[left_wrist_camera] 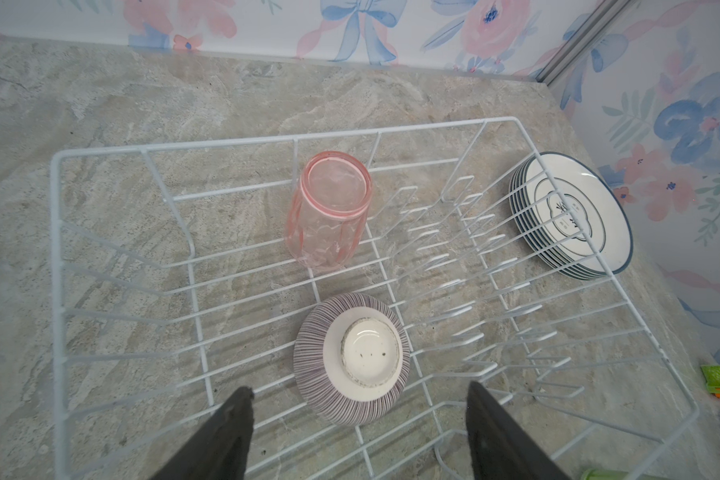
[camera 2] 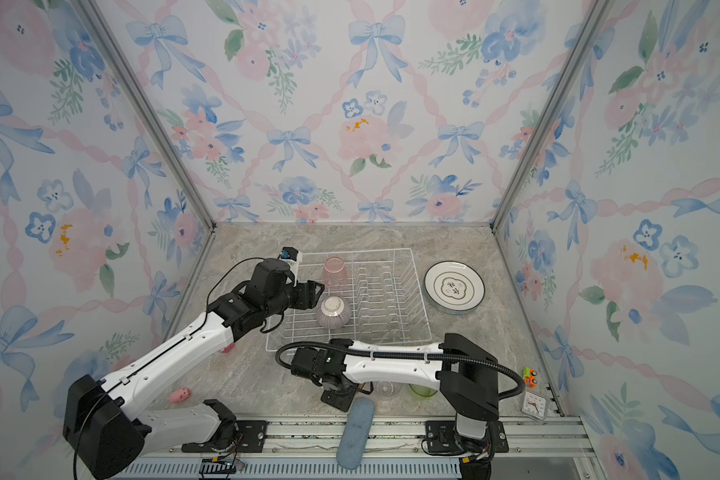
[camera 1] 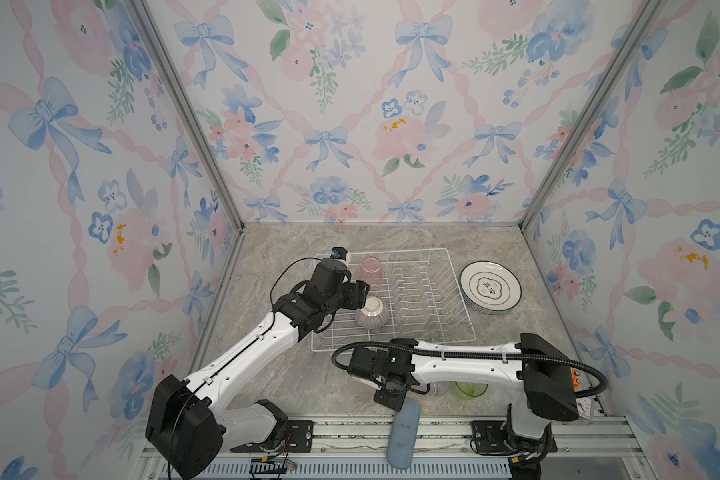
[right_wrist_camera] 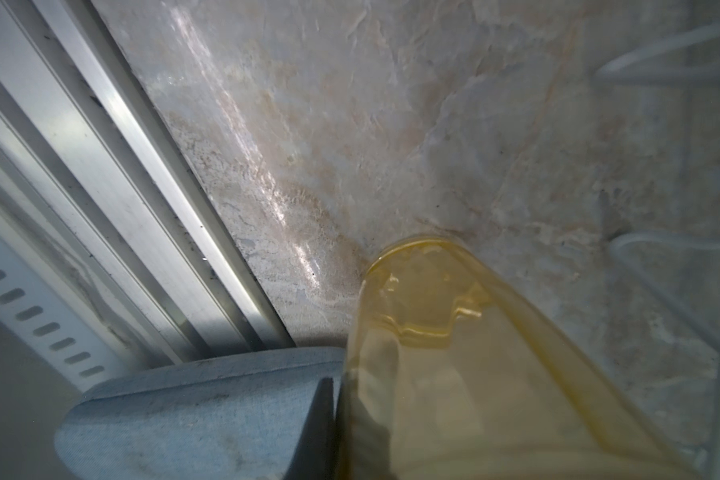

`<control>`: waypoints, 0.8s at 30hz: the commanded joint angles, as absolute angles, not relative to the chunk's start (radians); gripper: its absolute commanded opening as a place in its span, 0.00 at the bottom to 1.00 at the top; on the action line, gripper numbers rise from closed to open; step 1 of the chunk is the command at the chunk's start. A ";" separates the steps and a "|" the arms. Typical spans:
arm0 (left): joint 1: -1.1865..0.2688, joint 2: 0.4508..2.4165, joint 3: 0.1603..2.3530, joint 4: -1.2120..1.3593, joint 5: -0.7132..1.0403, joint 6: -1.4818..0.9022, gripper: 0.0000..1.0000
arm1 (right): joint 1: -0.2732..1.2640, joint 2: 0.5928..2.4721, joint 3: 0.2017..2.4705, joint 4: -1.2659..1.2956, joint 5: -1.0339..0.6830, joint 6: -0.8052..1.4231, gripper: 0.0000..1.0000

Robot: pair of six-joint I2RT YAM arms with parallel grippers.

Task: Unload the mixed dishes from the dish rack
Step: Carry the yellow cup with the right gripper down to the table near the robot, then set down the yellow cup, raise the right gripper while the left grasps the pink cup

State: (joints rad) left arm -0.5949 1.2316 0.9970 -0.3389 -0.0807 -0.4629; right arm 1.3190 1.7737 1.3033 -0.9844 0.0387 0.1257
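The left pincer (left_wrist_camera: 359, 388) is hanging over the near-left part of the dish rack (left_wrist_camera: 267, 139), jaws spread wide with nothing in them. The striped bowl (left_wrist_camera: 352, 357) sits upside down on the rack floor right below it. The bowl is lined up with the gap between the fingertips and poking out just past them, but neither one touches it. In both top views the left pincer (camera 1: 360, 291) is just to the far-left of the bowl (camera 1: 371, 312). Farther back in the rack the pink tumbler (left_wrist_camera: 329, 208) stands upside down too, well clear of the pincer.

The stack of plates (camera 1: 490, 286) lies flat on the tabletop (camera 1: 350, 237), just right of the rack near its far right corner.

The right pincer (right_wrist_camera: 346, 386) is pinched tight on the wall of the yellow tumbler (right_wrist_camera: 454, 332). It's down low by the near edge of the tabletop, right beside a blue oblong pad (right_wrist_camera: 204, 415). I can't tell if the tumbler's base is actually resting on the tabletop. In a top view the clear tumbler (camera 2: 387, 388) and green tumbler (camera 2: 422, 390) peek out from under the right arm (camera 2: 391, 365), standing side by side.
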 commanded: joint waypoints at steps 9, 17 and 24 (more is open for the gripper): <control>-0.588 1.240 0.989 -0.340 -0.062 -0.430 0.74 | 1.292 1.825 1.320 -1.014 0.060 0.116 0.00; -0.588 1.241 0.987 -0.339 -0.060 -0.431 0.74 | 1.293 1.814 1.321 -1.018 0.070 0.121 0.12; -0.588 1.245 0.990 -0.341 -0.057 -0.425 0.74 | 1.291 1.777 1.321 -1.014 0.098 0.128 0.37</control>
State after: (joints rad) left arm -0.5949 1.2343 0.9970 -0.3389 -0.0689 -0.4454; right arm 1.3022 1.7889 1.3163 -0.9947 0.0689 0.1261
